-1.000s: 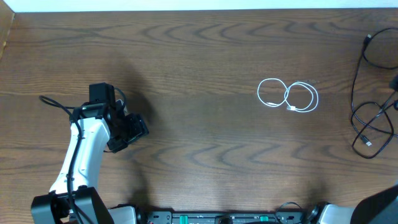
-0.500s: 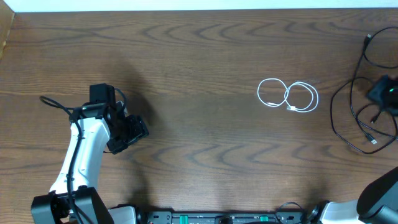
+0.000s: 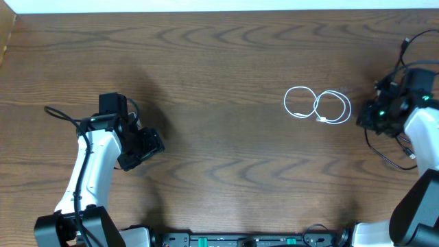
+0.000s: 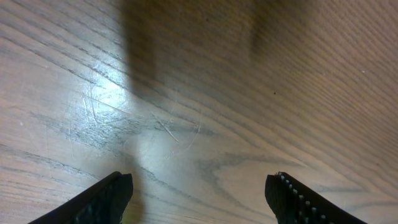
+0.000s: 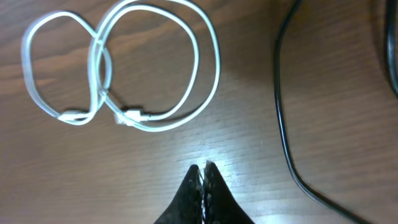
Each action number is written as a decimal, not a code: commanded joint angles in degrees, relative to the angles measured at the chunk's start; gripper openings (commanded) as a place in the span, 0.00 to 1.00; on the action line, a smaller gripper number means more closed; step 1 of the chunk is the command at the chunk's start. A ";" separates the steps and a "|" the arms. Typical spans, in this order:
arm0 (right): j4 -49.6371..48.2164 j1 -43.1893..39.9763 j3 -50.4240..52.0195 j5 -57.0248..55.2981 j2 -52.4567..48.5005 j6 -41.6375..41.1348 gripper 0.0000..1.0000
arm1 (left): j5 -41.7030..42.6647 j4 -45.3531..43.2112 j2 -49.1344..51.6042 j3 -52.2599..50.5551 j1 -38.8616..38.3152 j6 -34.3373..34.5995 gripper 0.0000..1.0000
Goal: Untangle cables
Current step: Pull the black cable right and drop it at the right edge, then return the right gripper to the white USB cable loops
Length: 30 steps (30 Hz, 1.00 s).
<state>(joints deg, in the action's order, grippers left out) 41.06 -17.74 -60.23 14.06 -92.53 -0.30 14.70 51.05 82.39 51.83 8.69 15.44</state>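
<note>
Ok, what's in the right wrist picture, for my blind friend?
A thin white cable lies in two joined loops on the brown wooden table. The shut right gripper points at it, beside a thin black cable.

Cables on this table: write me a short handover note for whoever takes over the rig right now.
Left claw: open, holding nothing, over the table on the left side.
Right claw: shut, with no cable seen between its fingers, on the right side next to the cables.
White cable: lies on its own in two loops that cross, both plug ends close together.
Black cables: loose loops at the right edge, partly hidden under the right arm.
Done: white is apart from black.
Left: open the white loops and sort the black ones.
</note>
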 commanded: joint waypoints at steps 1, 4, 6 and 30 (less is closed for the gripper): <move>-4.24 0.52 4.63 -2.21 0.24 1.68 0.01 | -0.20 0.52 -0.04 -0.35 0.24 0.26 0.74; -9.09 0.55 7.85 -3.80 0.24 1.66 0.01 | -0.20 0.55 -0.04 -0.35 0.24 0.26 0.74; -12.11 0.55 10.03 -4.87 0.24 1.66 0.01 | -0.20 0.55 -0.04 -0.35 0.24 0.26 0.74; -24.26 -2.25 19.78 -22.36 0.15 -8.04 0.01 | -0.20 0.57 -0.04 -0.35 0.24 0.26 0.74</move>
<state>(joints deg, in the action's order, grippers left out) 16.95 -17.93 -41.65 -2.61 -92.40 -4.54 14.70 51.24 82.39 51.83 8.69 15.44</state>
